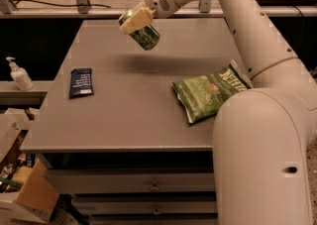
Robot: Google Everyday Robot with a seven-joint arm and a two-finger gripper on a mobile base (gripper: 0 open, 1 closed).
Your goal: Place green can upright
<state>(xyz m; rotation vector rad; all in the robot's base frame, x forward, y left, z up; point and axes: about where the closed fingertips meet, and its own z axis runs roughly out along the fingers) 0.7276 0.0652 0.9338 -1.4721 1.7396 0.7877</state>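
Green can (146, 36), in the camera view, hangs tilted in the air over the far side of the table (129, 115). By my judgement it is lifted but not yet placed, so lowering and standing it upright are left. The gripper (139, 26) has its fingers (137, 18) clamped narrowly on the can.

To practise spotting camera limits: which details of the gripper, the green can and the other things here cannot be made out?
- Camera view: the far finger of the gripper, hidden behind the green can it grips above the table.
- Camera view: the right edge of the chip bag, covered by the robot arm.
- Camera view: the print on the dark blue packet, too small to read.
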